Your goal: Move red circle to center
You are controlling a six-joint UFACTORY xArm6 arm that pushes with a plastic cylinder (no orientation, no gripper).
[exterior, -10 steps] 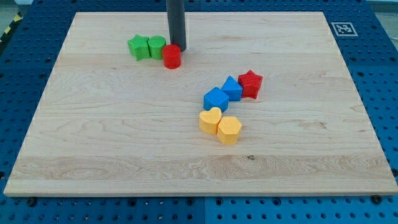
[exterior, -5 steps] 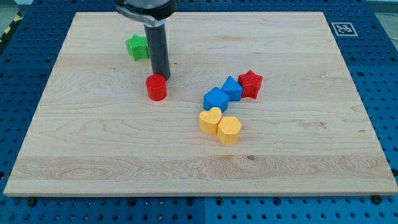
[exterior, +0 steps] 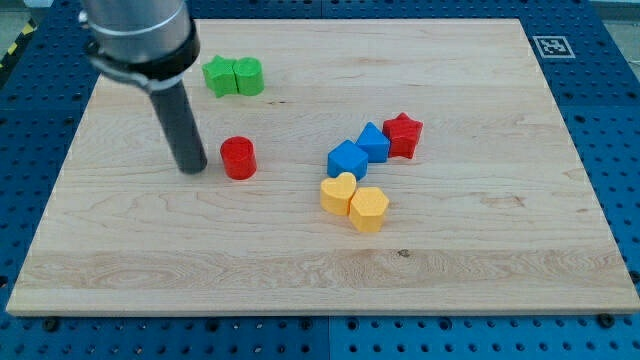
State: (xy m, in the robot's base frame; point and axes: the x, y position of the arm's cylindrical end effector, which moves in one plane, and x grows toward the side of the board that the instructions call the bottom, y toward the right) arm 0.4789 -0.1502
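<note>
The red circle [exterior: 238,158] lies on the wooden board [exterior: 480,250], left of the board's middle. My tip [exterior: 192,168] rests on the board just to the left of the red circle, a small gap apart from it. The dark rod rises from the tip toward the view's top left.
A green star [exterior: 220,76] and a green rounded block [exterior: 248,76] touch each other near the top. A blue cube, a blue triangle and a red star [exterior: 403,134] form a row right of centre. A yellow heart [exterior: 338,193] and a yellow hexagon [exterior: 368,209] lie below them.
The red circle slid down from beside the green blocks to left of centre. My tip moved from above the circle to its left side.
</note>
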